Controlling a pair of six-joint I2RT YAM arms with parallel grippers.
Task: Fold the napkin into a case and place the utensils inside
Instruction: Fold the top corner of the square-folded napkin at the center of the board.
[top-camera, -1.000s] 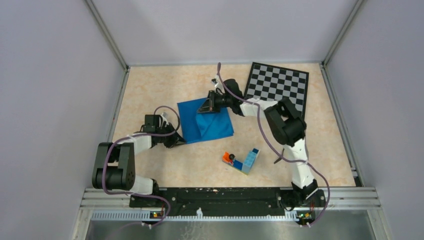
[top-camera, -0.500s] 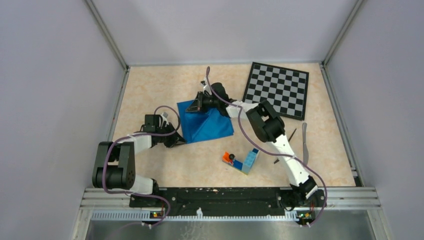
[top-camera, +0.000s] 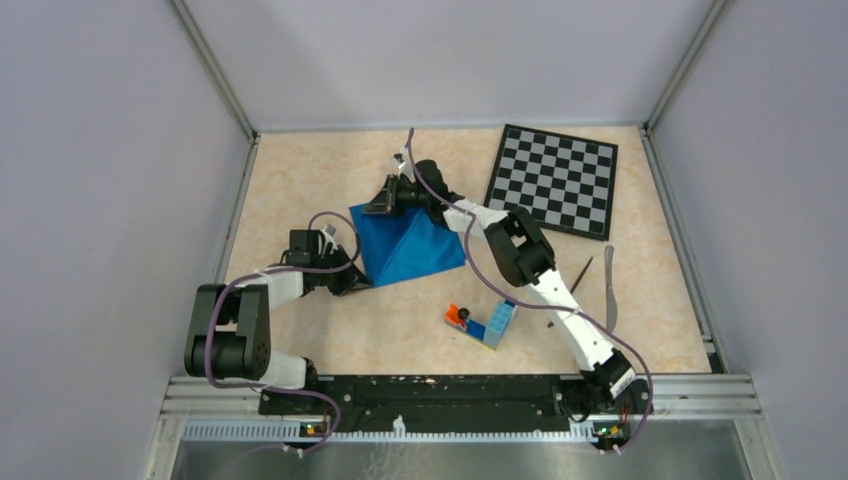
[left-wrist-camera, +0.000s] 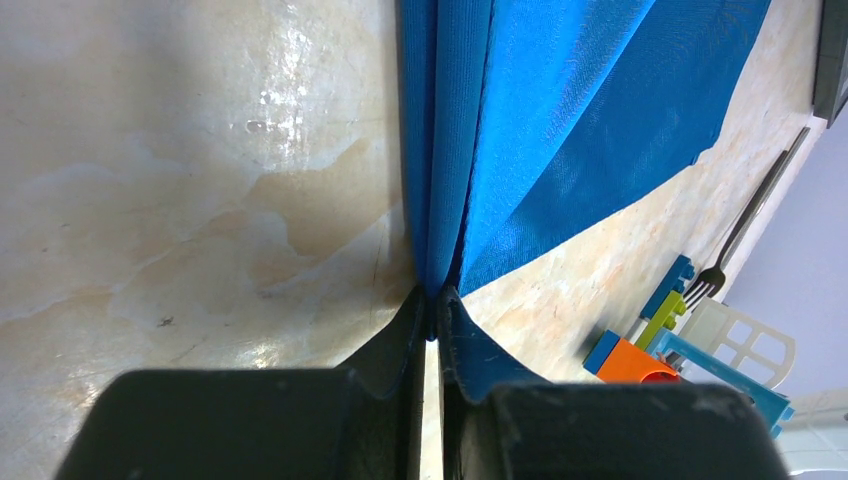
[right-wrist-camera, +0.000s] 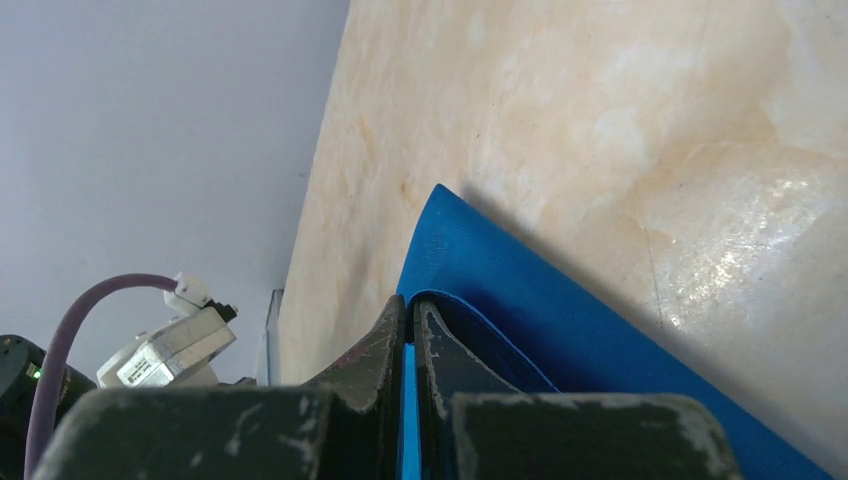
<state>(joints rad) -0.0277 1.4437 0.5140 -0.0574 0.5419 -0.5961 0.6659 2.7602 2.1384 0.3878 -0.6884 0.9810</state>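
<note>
The blue napkin (top-camera: 412, 250) lies mid-table, partly folded over itself. My left gripper (top-camera: 352, 283) is shut on its near-left corner; the left wrist view shows the cloth (left-wrist-camera: 560, 120) pinched between the closed tips of that gripper (left-wrist-camera: 430, 300). My right gripper (top-camera: 384, 204) is shut on another corner, lifted over the napkin's far-left edge. In the right wrist view the cloth (right-wrist-camera: 560, 320) curls over the tips of this gripper (right-wrist-camera: 410, 305). The dark fork (top-camera: 583, 268) and silver knife (top-camera: 608, 288) lie at the right, beside the right arm. The fork (left-wrist-camera: 745, 225) also shows in the left wrist view.
A chessboard (top-camera: 556, 178) lies at the back right. A toy-brick block (top-camera: 490, 322) with orange and blue parts sits in front of the napkin, and also shows as the brick block (left-wrist-camera: 640, 355) in the left wrist view. Grey walls enclose the table on three sides.
My right gripper has carried its napkin corner leftward and a little farther back, folding the cloth over. The right arm has stretched out, uncovering fork and knife. The left gripper stays put.
</note>
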